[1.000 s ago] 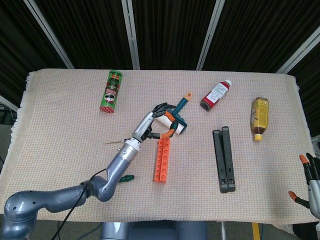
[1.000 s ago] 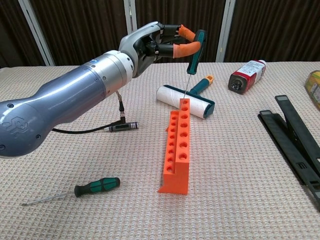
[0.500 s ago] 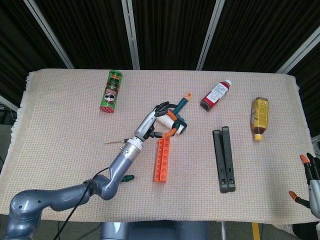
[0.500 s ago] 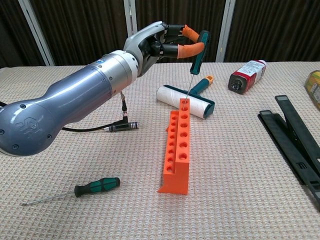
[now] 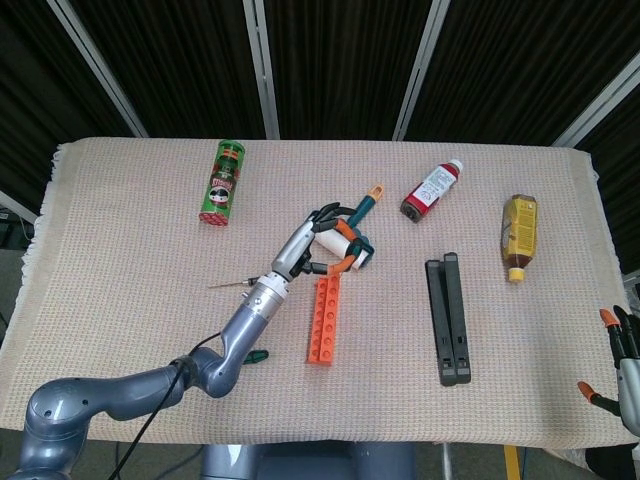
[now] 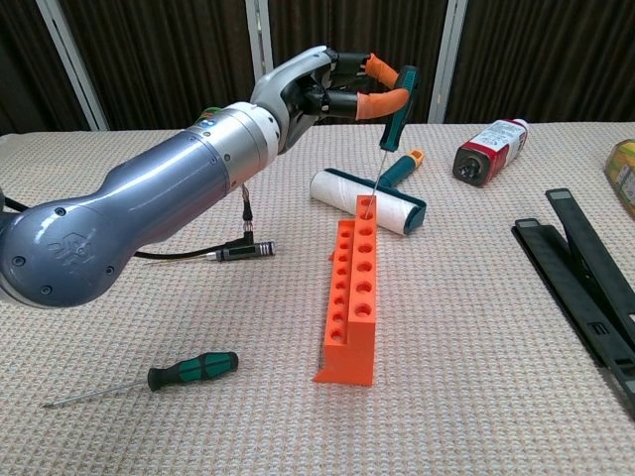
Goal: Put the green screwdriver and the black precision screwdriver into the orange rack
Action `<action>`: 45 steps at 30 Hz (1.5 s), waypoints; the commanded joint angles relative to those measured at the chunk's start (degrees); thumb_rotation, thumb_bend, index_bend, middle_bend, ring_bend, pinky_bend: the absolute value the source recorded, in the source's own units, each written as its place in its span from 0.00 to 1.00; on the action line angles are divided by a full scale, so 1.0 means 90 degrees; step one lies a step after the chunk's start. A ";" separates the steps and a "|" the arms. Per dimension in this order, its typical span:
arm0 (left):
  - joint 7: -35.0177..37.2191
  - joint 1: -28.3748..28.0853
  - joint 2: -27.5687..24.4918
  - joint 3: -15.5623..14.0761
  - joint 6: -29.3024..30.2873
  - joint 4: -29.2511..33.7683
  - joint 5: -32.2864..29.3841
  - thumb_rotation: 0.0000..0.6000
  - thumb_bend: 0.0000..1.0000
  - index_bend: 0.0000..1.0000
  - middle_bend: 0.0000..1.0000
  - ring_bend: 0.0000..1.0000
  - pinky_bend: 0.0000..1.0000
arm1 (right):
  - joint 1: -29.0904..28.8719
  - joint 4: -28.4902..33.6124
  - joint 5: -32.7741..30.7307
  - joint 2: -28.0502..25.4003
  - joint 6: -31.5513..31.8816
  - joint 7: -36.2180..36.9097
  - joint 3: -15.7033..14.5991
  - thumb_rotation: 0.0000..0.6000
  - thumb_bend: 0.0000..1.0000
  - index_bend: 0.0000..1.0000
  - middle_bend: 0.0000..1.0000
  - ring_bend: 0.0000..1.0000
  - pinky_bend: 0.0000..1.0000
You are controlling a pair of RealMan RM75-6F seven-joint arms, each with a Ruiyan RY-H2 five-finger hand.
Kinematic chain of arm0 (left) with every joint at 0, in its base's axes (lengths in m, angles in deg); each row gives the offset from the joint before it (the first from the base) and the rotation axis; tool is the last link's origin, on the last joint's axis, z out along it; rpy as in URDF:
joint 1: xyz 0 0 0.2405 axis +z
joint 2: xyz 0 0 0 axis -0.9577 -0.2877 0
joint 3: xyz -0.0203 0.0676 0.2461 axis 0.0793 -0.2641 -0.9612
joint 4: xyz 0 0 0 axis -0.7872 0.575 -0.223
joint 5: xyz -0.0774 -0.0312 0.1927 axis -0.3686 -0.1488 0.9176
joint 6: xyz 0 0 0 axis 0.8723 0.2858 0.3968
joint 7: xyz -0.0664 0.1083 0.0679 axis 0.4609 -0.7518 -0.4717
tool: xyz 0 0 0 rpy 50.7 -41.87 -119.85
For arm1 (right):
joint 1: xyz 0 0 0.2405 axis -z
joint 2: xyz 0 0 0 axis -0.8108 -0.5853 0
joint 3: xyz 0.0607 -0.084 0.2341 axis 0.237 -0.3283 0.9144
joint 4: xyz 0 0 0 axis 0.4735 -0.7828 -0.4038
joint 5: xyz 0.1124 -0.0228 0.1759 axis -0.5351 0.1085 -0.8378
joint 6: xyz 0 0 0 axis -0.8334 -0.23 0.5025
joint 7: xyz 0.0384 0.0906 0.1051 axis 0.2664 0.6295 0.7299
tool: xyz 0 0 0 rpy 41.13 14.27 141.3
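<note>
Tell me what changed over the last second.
The left hand, pinching the dark-handled screwdriver, shifted slightly right and lowered it, so the shaft tip now is at the orange rack's second-farthest hole. Unchanged: the green screwdriver lies on the cloth, the lint roller behind the rack, and the right hand at the table edge.

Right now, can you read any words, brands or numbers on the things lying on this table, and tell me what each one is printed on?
Nothing is sharp enough to quote with certainty.
Green chip can: a logo with a face, lettering blurred.
Red bottle: white label with print, too small to read.
Yellow bottle: label blurred.
Orange rack, lint roller, black bars: no text visible.
Left arm's grey shell: a faint embossed mark, unreadable.
</note>
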 commanded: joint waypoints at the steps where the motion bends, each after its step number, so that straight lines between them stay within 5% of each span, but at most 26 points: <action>1: 0.0020 0.0000 0.0012 -0.0027 0.0010 -0.0032 0.0023 0.93 0.43 0.60 0.15 0.00 0.00 | 0.0003 0.0002 -0.0005 -0.0004 -0.0001 0.0006 -0.0001 1.00 0.00 0.00 0.00 0.00 0.00; 29: 0.0866 0.0521 -0.0088 -0.1169 0.1058 -0.0133 0.1433 0.93 0.43 0.63 0.19 0.00 0.00 | -0.0015 -0.0053 -0.0043 0.0008 -0.0071 0.0071 0.0001 1.00 0.00 0.00 0.00 0.00 0.00; 45: 0.0423 0.0573 -0.0080 -0.1826 0.1658 -0.0491 0.2260 0.93 0.43 0.63 0.18 0.00 0.00 | -0.0025 -0.0051 -0.0052 -0.0002 -0.0106 0.0069 -0.0011 1.00 0.00 0.00 0.00 0.00 0.00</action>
